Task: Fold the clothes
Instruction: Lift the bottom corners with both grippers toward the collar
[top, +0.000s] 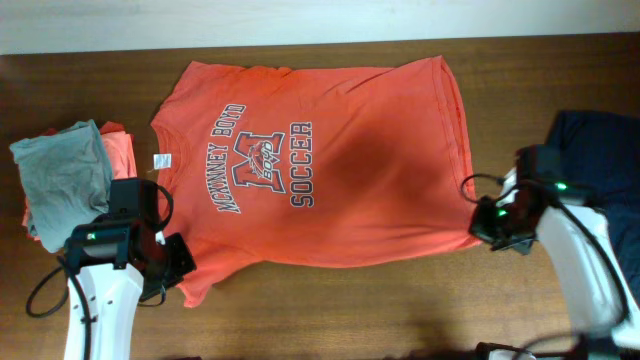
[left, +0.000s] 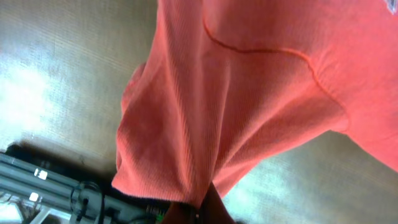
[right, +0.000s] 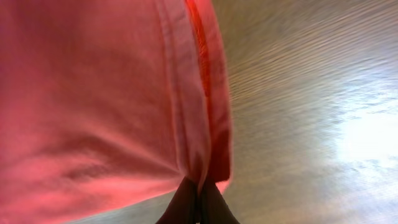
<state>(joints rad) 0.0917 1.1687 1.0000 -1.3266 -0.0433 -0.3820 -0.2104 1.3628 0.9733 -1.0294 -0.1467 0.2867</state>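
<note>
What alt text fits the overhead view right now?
An orange-red T-shirt lies spread flat on a wooden table, the left gripper pinching a sleeve and the right gripper pinching the hem corner. A grey shirt sits left, a navy garment right.

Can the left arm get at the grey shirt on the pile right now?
Probably not yet: the left gripper is shut on a sleeve of the orange T-shirt. The grey shirt lies close beside that arm, nothing between them, so it likely could after letting go.

The left pincer (left: 202, 210) is clamped on a gathered fold of the orange-red T-shirt (left: 249, 106). The fabric spreads upward from it, over the worktop (left: 62, 74).
</note>
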